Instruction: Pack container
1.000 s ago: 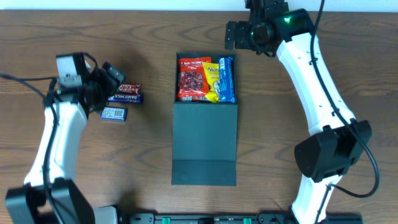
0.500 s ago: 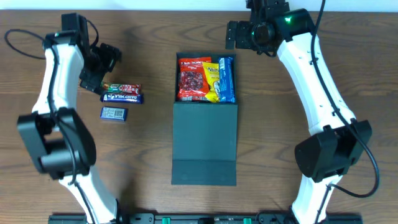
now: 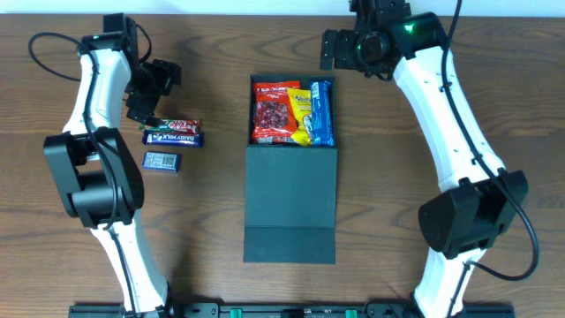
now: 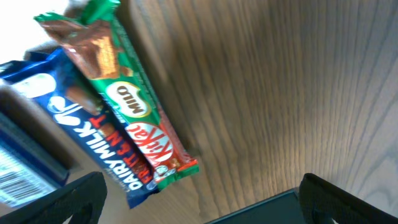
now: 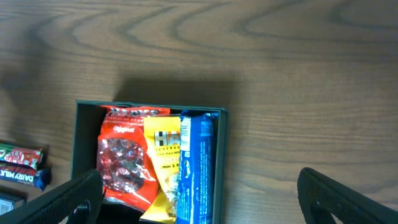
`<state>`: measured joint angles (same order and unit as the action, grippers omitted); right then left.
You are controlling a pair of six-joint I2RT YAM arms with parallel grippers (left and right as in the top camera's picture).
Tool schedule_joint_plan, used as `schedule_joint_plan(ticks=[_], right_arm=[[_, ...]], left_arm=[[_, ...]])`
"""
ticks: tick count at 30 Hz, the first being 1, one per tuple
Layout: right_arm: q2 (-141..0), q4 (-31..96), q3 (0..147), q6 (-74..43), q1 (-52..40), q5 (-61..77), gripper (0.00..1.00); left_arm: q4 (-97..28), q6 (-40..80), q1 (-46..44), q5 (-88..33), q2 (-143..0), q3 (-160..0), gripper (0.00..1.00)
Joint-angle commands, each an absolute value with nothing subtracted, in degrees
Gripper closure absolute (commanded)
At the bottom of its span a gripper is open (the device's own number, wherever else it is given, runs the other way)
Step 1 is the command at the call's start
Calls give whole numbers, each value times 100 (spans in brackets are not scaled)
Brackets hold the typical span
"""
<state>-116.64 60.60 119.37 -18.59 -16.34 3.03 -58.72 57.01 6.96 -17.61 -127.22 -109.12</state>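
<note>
Bright even light, soft shadow beside the container (image 5: 222, 168), left wrist view motion-blurred, white glare top left.

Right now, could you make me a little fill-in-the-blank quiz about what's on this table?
1. The container holds ___ snack packets.
2. Inside it, the yellow packet sits between the red packet and the ___ one.
3. The Milo KitKat bar rests on the ___, lying against the Dairy Milk bar.
Missing words: three; blue; table.
</note>
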Motion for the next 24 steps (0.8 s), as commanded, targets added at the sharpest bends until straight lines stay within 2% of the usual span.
schedule_joint_plan(ticks=[1, 5, 7, 21, 24], right_arm=[[-11732, 6066, 11913, -1774, -1573, 307, 1], [-11732, 6066, 11911, -1772, -1573, 305, 1], [-11732, 6066, 11911, -1772, -1573, 305, 1], [-11732, 6064, 11911, -1772, -1573, 305, 1], [-11732, 6064, 11911, -1774, -1573, 305, 1]], left_arm=[[-5850, 5673, 593, -1597, -12934, -11032, 0], [-5863, 5570, 506, -1439, -13056, -11032, 0], [-5896, 5527, 469, -1354, -13102, -11030, 6], [-5922, 5433, 414, -1140, -13384, -11010, 14], [-5854, 5415, 414, -1127, -13384, -10995, 20]])
